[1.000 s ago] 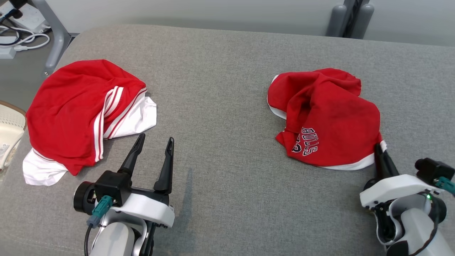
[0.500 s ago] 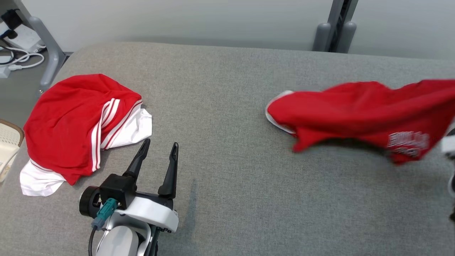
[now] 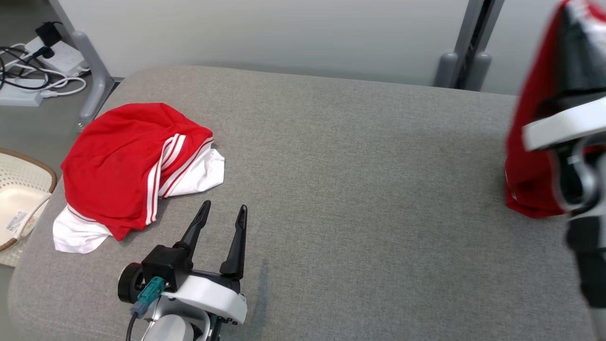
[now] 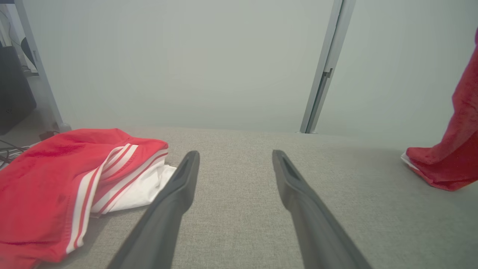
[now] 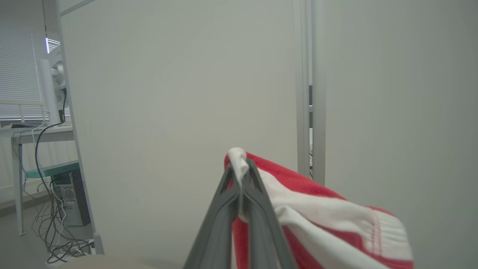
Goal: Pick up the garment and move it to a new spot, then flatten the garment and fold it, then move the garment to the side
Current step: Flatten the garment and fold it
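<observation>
A pale grey wall stands beyond the left claw; off to its left, grey floor with cables and a metal table leg.

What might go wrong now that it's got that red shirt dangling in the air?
1. The right tool pinches only a thin bit of the garment's white hem at its tips, so the cloth may slip out.
2. The garment's lower end seems to touch the grey surface; it may drag and bunch.
3. The open left tool sits close to the other red garment and might snag it.
</observation>
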Motion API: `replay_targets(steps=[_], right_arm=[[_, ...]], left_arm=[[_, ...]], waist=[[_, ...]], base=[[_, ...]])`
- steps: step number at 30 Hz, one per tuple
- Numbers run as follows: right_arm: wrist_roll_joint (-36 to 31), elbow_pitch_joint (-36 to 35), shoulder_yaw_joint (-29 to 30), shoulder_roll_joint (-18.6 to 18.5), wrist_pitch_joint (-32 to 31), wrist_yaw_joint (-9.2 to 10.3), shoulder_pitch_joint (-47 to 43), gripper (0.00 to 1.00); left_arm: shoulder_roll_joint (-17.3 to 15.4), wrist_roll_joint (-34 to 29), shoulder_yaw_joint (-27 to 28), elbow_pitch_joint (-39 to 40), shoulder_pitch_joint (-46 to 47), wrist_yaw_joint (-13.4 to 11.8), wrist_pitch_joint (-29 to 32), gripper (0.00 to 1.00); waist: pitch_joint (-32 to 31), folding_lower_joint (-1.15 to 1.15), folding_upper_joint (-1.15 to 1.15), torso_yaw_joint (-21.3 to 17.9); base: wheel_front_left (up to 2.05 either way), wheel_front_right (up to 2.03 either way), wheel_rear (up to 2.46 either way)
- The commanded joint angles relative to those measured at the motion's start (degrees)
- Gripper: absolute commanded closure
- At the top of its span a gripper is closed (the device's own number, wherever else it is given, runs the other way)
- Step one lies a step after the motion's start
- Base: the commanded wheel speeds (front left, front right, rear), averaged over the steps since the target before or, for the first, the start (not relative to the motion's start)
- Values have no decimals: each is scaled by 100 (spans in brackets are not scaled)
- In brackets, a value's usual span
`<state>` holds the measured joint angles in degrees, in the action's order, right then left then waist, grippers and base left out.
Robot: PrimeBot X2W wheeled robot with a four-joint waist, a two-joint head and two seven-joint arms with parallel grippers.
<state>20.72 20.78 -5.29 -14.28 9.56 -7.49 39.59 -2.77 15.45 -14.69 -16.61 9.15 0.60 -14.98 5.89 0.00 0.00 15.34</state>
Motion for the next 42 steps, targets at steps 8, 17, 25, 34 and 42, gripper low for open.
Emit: replay_targets(steps=[8, 17, 25, 34, 42], right_arm=[[316, 731, -2406, 527, -273, 0, -441, 100], [698, 1818, -3858, 866, -63, 0, -301, 0], [1190, 2243, -4293, 884, 96, 0, -151, 0], [1267, 1940, -3444, 445, 522, 0, -250, 0], [614, 991, -1792, 301, 574, 0, -1085, 0]], left_arm=[[-21, 136, -195, -20, 138, -60, -22, 0], [-20, 257, -376, -59, 154, -149, -22, 0], [-20, 227, -269, -95, 96, -160, -22, 0], [-22, 162, -2, 26, 186, -141, -22, 0], [-21, 117, 288, 136, 161, -167, -21, 0]], waist=[[150, 0, 0, 294], [185, 0, 0, 502], [84, 0, 0, 210], [6, 0, 0, -525], [-13, 0, 0, -1078]], base=[[0, 0, 0], [0, 0, 0], [0, 0, 0], [0, 0, 0], [0, 0, 0]])
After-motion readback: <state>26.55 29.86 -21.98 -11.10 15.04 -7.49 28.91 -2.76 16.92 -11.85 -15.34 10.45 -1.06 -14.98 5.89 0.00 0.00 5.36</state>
